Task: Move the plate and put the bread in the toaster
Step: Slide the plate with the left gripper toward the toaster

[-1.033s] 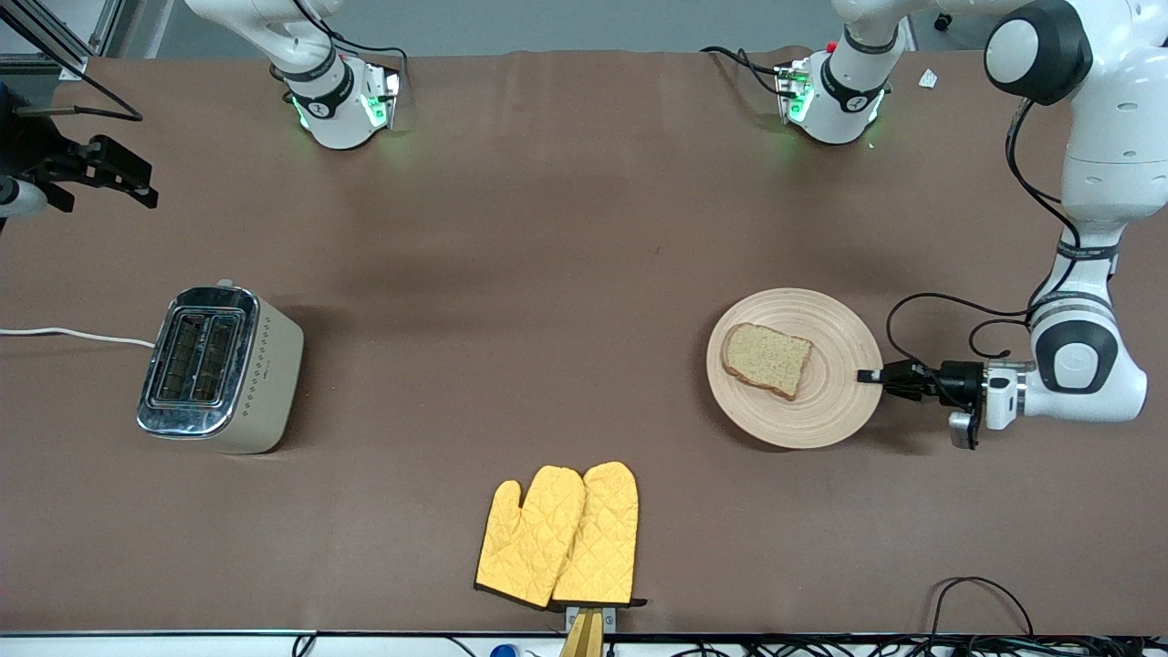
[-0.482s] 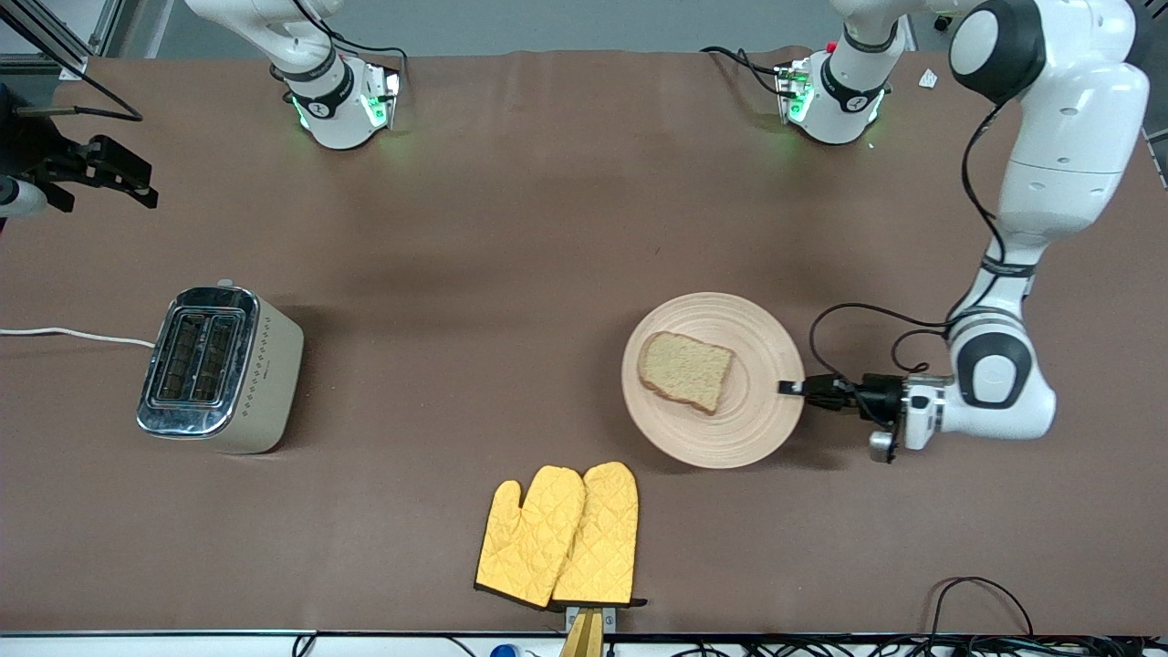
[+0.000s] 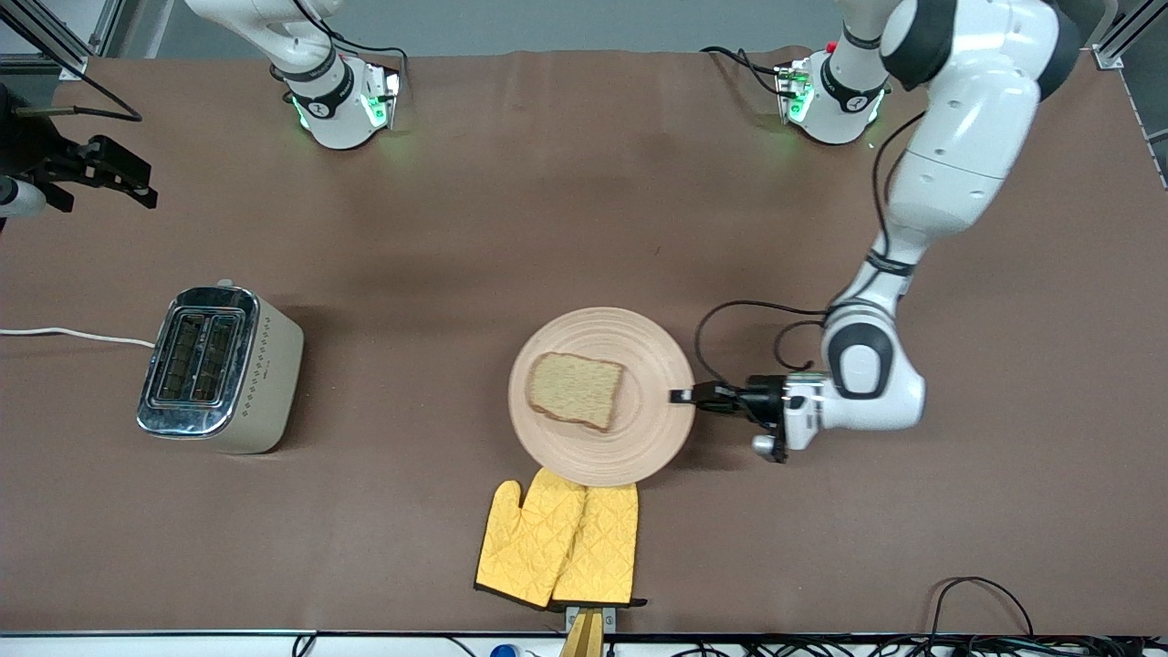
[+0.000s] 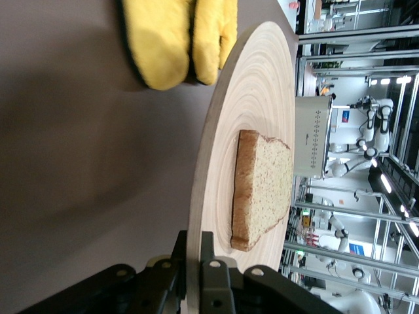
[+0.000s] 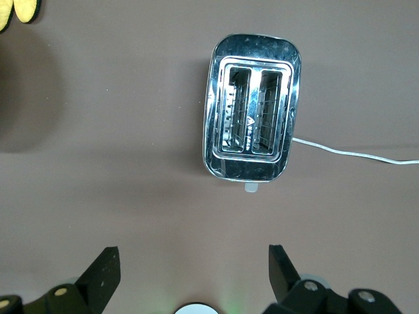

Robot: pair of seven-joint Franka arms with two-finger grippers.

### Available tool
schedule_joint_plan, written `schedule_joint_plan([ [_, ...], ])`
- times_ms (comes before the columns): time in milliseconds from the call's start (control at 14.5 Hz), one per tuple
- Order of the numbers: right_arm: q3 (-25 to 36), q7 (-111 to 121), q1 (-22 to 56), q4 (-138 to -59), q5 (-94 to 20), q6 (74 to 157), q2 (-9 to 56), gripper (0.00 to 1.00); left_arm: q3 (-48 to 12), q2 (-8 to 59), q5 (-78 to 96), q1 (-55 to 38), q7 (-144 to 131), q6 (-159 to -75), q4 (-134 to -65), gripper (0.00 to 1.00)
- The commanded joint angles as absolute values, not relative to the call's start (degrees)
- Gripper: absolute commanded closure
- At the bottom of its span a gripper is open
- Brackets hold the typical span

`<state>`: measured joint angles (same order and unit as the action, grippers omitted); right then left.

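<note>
Left gripper (image 3: 677, 396) clamped on the rim of the plate (image 3: 657, 429) at mid-table, the edge nearest the front camera overlapping the yellow oven mitts (image 3: 558, 540). Bread (image 3: 576, 390) lying flat on the plate. Toaster (image 3: 219, 369) standing well apart toward the right arm's end of the table, slots up. Right gripper (image 5: 190, 275) waiting high over the table beside the toaster, fingers spread wide.

Beige ring-grooved plate (image 3: 639, 452), brown speckled bread (image 3: 577, 391), chrome/cream toaster (image 3: 219, 369), yellow quilted mitts (image 3: 558, 540).
</note>
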<state>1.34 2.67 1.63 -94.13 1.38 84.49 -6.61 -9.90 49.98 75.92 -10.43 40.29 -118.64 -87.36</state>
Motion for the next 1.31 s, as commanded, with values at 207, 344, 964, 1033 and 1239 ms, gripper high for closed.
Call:
schedule_joint_plan([
  [207,1.4,2.8,1.1,-95.5,1.2,84.9,-7.8,0.0,-9.8,51.0,88.7,-22.7,39.9,-130.1,-86.6,1.0],
  [344,1.4,2.8,1.1,-95.7,1.2,84.9,-7.8,0.0,-9.8,51.9,90.7,-25.6,40.3,-133.4,-85.9,1.0],
  [964,1.2,2.7,1.7,-95.7,1.2,84.5,-8.0,0.0,-9.8,57.8,98.9,-34.6,42.4,-141.6,-79.5,0.99],
  [1033,1.1,2.6,1.7,-95.7,1.2,84.6,-8.0,0.0,-9.8,58.2,99.3,-35.0,43.0,-142.2,-79.3,0.99],
  [1239,1.3,2.7,1.5,-96.1,0.2,85.1,-7.8,0.0,-9.8,58.4,99.8,-35.0,42.6,-142.2,-79.3,0.83],
])
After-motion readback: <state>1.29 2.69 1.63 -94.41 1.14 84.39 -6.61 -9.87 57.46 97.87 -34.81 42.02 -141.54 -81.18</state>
